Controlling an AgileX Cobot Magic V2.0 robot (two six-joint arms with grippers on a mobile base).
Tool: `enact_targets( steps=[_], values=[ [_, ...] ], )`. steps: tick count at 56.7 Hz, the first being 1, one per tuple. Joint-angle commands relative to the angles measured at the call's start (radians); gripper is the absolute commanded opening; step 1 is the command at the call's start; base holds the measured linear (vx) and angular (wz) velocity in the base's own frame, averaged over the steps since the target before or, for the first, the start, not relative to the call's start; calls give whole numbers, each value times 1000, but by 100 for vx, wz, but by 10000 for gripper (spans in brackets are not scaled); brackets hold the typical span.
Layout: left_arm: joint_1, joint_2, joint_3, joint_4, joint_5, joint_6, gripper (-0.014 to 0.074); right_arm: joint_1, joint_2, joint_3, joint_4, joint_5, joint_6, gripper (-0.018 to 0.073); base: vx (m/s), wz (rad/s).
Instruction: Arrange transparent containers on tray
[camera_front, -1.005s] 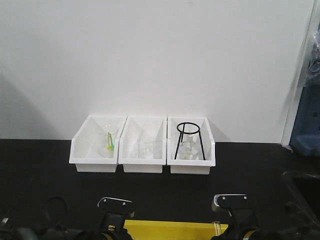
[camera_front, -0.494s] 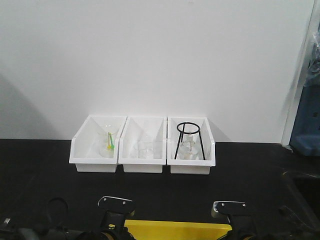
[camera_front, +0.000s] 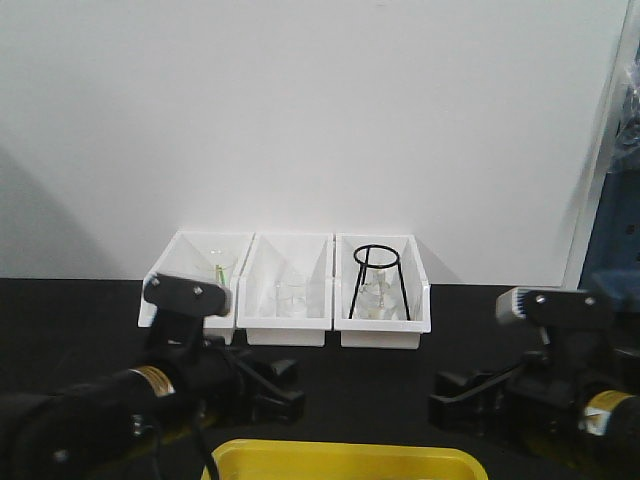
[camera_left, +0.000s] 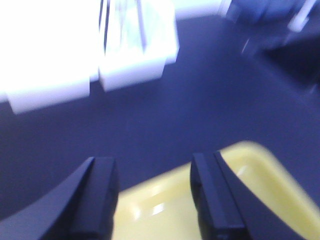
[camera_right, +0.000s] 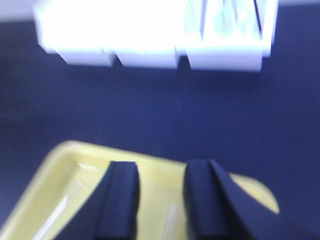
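Note:
The yellow tray (camera_front: 340, 458) lies at the near edge of the black table. In the right wrist view two faint clear streaks lie on the tray (camera_right: 60, 160): one transparent container (camera_right: 62, 206) along its left side, another (camera_right: 171, 222) under the gap between my fingers. Both views are blurred. My right gripper (camera_right: 160, 167) is open above the tray and holds nothing; in the front view it (camera_front: 446, 400) hangs at the right. My left gripper (camera_left: 152, 165) is open and empty over the tray's far rim (camera_left: 165, 182), at the left (camera_front: 290, 388) in the front view.
Three white open-front bins stand at the back against the wall. The left bin (camera_front: 195, 290) holds a beaker with something green, the middle bin (camera_front: 288, 300) holds small glassware, and the right bin (camera_front: 385, 310) holds a black wire stand (camera_front: 380, 280) over a flask. Blue equipment (camera_front: 615, 260) stands far right.
Both arms have risen from low at the tray's front and moved apart. A clear tube that stood by the right gripper one second ago is no longer there.

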Motion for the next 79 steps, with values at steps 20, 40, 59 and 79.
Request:
enact_targets(
  steps=[20, 40, 59, 79],
  values=[
    [-6, -600, 285, -2, -44, 57, 99, -6, -351, -26, -8, 84, -99, -13, 0, 0],
    [-6, -795, 342, -2, -46, 57, -8, -6, -354, -26, -8, 85, -99, -13, 0, 0],
    [-6, -792, 342, -2, -47, 57, -6, -6, -354, -26, -8, 86, -99, -13, 0, 0],
    [91, -974, 610, 256, -207, -52, -6, -6, -354, -26, -8, 87, -99, -13, 0, 0]
  ],
)
